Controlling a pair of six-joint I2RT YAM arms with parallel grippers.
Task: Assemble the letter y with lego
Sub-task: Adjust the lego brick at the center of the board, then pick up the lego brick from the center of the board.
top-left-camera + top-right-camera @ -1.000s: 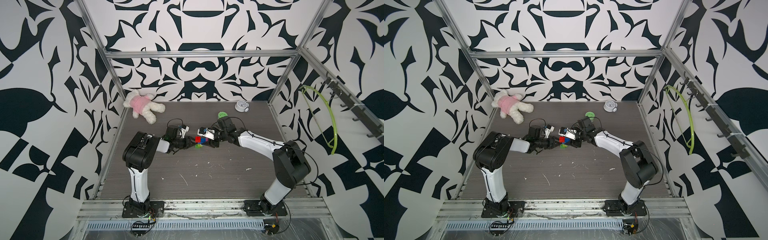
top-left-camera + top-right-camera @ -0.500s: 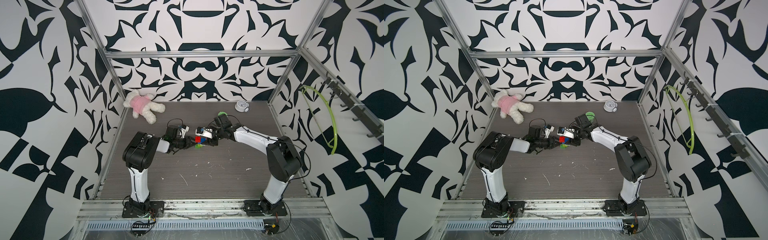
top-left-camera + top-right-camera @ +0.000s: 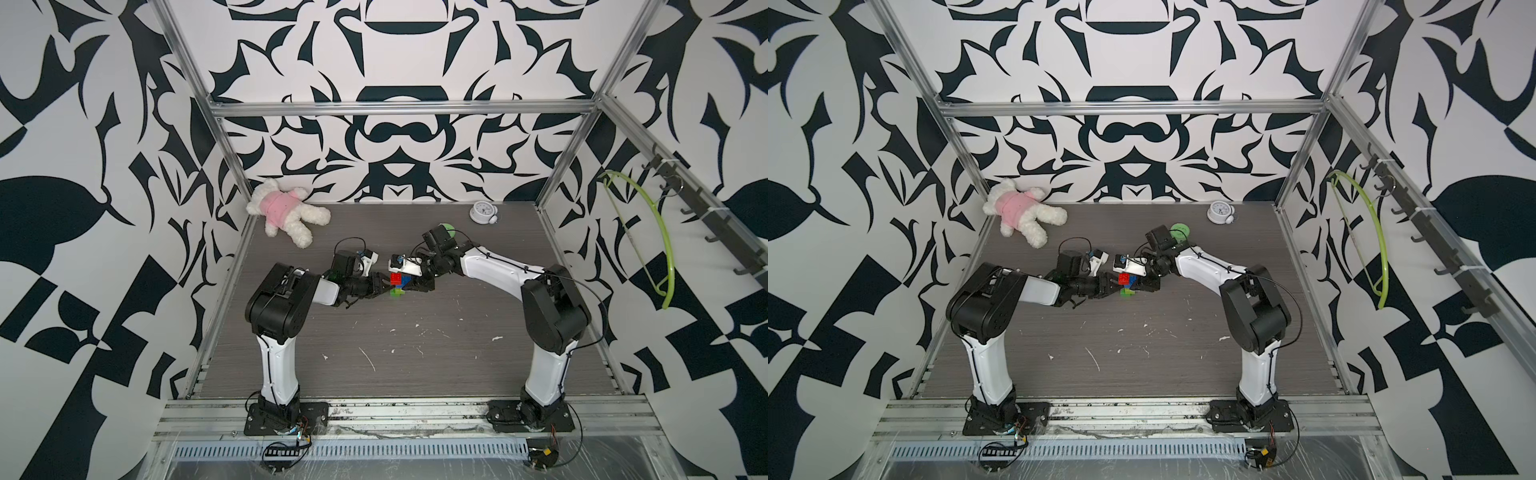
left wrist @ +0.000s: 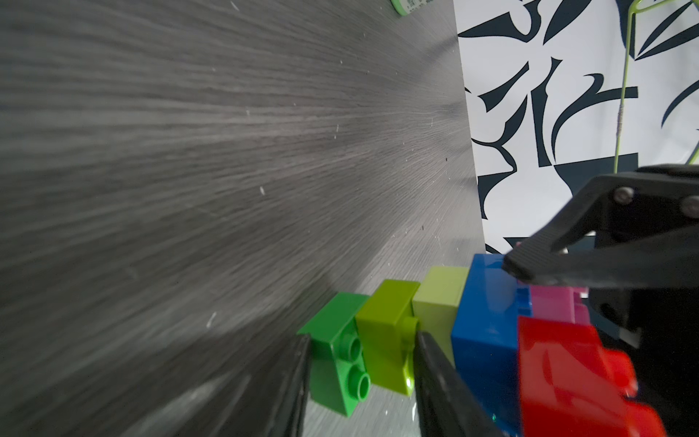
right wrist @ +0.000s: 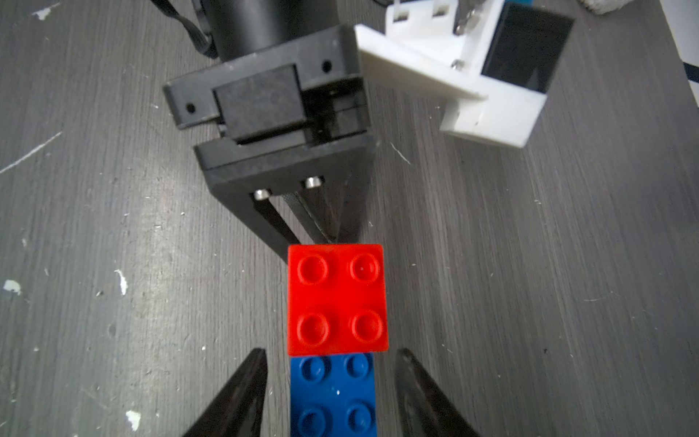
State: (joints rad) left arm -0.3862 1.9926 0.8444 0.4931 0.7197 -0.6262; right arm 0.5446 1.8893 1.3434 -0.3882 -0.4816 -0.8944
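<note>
Right claw (image 5: 331, 353), narrower now, sits part-open from 3 o'clock astride blue rectangular plastic brick (image 5: 333, 393) of multicolour brick letter y (image 3: 397, 284); left claw (image 4: 363, 338) clamps its green-lime stem (image 4: 386, 329), final squeeze looks near.

A white plush toy (image 3: 286, 211) in a pink top lies at the far left corner of the grey wood-grain desk (image 3: 415, 374). A small white alarm clock (image 3: 482, 212) sits near the far right corner, with a round green tub (image 3: 1180, 231) a little nearer and to its left. White scratches (image 3: 368, 359) mark the desk's near half, and on the right wall a lime-green hanger (image 3: 668, 266) hangs from a dark rail of hooks (image 3: 715, 225), amid black-and-white patterned panels (image 3: 395, 50).
</note>
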